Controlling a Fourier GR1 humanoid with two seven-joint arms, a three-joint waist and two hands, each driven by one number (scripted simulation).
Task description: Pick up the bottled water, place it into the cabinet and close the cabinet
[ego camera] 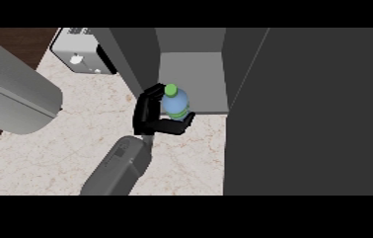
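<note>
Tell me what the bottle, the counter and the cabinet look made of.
Bottle: looks like translucent pale-blue plastic, with an opaque green cap and a green band. Counter: beige with thin reddish veins, so probably polished marble or stone. Cabinet: flat, even matte grey panels with no grain, perhaps painted board or laminate; the look leaves it open.

A single head view looks steeply down from above onto the pale marble counter [65,148], facing forward toward the open dark cabinet [191,79] at the top of frame. The vantage sits close: one grey forearm [116,168] enters from the lower edge, its hand [153,116] near centre. Beyond the fingers [154,91] lies the cabinet's grey shelf; to their right, the cabinet door [299,113] fills much of the frame. Left of the fingers, a white appliance [80,52] sits at the far edge.
</note>
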